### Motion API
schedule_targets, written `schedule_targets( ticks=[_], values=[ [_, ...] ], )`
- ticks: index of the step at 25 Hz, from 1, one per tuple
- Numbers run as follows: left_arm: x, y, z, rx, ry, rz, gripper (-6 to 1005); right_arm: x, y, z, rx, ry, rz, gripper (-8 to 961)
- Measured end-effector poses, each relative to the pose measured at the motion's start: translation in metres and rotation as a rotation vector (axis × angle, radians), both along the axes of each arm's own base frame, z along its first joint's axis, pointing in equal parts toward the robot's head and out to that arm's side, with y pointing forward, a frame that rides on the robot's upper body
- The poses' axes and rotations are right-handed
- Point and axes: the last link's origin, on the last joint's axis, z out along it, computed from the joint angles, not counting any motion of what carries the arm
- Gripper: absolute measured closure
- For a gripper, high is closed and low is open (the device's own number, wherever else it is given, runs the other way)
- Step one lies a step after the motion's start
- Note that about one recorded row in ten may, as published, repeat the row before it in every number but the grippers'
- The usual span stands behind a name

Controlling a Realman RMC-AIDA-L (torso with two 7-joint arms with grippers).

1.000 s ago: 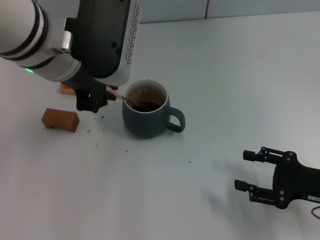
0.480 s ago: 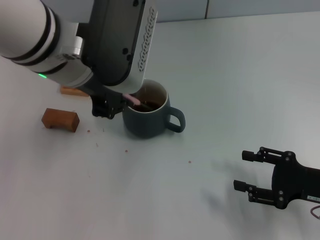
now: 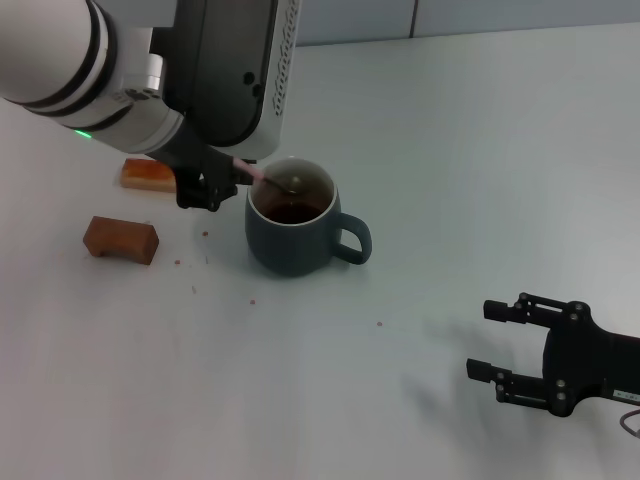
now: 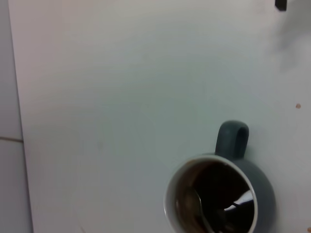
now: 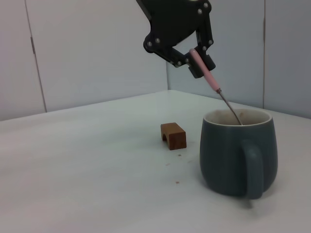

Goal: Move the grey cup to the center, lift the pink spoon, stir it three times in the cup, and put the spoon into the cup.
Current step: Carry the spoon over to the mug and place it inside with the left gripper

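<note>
The grey cup stands upright on the white table, its handle toward my right side. It also shows in the left wrist view and the right wrist view. My left gripper is just left of the cup's rim, a little above it, shut on the pink spoon. The spoon slants down into the cup; its metal bowl lies inside the dark interior. The right wrist view shows the gripper holding the spoon's pink handle. My right gripper rests open and empty at the near right.
Two small brown wooden blocks lie left of the cup, one nearer and one farther back; one shows in the right wrist view. A few crumbs dot the table in front of the cup.
My left gripper has moved in toward the cup and then back a little, sweeping the spoon's tip around inside the cup. The cup and right arm have stayed still.
</note>
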Motion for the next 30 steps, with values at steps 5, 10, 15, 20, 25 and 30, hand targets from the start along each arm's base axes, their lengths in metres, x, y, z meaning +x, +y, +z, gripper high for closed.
schedule_targets(
  ticks=[5, 10, 15, 20, 25, 30],
  values=[
    [-0.006, -0.001, 0.003, 0.004, 0.027, 0.029, 868, -0.001, 0.001, -0.001, -0.002, 0.001, 0.003, 234],
    [-0.008, -0.005, 0.004, -0.016, 0.046, 0.048, 868, -0.001, 0.001, -0.001, -0.005, 0.002, 0.001, 235],
    [-0.004, -0.013, 0.000, -0.058, 0.004, 0.036, 869, -0.001, 0.001, -0.001, -0.007, 0.002, 0.000, 235],
    [-0.002, -0.010, -0.004, -0.045, -0.031, 0.014, 869, -0.001, 0.001, -0.001, -0.008, 0.001, 0.000, 235],
    [-0.005, -0.007, -0.009, -0.034, -0.034, 0.010, 869, -0.001, 0.001, -0.001, -0.008, 0.001, -0.001, 235],
    [-0.009, -0.005, -0.010, -0.021, -0.036, 0.025, 869, -0.001, 0.001, 0.000, -0.008, 0.000, -0.001, 235]
  ],
)
